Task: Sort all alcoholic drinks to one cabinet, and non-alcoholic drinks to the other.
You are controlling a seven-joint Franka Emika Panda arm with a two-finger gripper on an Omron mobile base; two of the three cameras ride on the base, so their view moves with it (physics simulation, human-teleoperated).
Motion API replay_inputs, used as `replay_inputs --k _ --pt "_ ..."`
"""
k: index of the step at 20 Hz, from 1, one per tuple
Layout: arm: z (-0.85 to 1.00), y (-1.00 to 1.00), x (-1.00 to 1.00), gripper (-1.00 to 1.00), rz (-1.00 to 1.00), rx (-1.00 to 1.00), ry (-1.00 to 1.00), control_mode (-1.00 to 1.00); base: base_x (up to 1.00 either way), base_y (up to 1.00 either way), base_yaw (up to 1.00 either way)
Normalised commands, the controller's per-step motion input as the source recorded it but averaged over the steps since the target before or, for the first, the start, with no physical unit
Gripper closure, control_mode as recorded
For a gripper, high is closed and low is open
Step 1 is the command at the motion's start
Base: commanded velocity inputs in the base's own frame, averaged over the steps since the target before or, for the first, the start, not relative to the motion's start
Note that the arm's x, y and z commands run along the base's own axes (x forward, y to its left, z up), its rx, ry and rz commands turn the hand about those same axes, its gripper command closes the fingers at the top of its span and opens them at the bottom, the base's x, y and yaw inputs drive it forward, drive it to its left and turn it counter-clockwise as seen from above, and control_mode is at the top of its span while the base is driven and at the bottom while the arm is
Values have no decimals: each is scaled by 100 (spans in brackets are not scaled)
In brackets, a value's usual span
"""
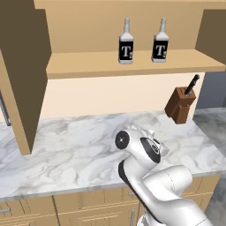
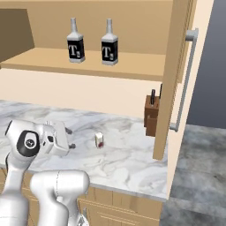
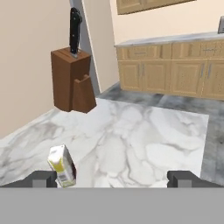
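Observation:
Two alcoholic drinks, pale bottles with black "T" labels, stand side by side on the shelf of the wide cabinet [image 1: 132, 66]: one [image 1: 126, 44] [image 2: 75, 43] and the other [image 1: 160, 42] [image 2: 109, 44]. That cabinet's doors hang open. My gripper [image 3: 113, 179] [image 2: 69, 137] is low over the marble counter [image 1: 75, 150], well below the shelf. It is open and holds nothing. One non-alcoholic drink, the small white and yellow carton, is in view.
A small white and yellow carton [image 3: 62, 165] [image 2: 99, 140] stands on the counter by one fingertip. A wooden knife block [image 1: 180, 105] [image 2: 151, 115] [image 3: 72, 81] sits at the counter's right end. The cabinet's right door [image 2: 174, 66] juts out with a grey bar handle [image 2: 186, 79]. Another grey handle [image 1: 4, 110] shows far left.

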Motion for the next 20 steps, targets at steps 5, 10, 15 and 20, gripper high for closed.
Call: replay_inputs --k 5,10,15,20 --pt "-14 -15 3 -100 5 0 -1 -100 0 0 0" --pt "-17 -4 23 -100 3 0 0 -100 0 0 0" --pt "-26 -9 24 -100 4 0 0 -100 0 0 0" --pt "-31 -21 2 -100 0 0 0 -100 0 0 0"
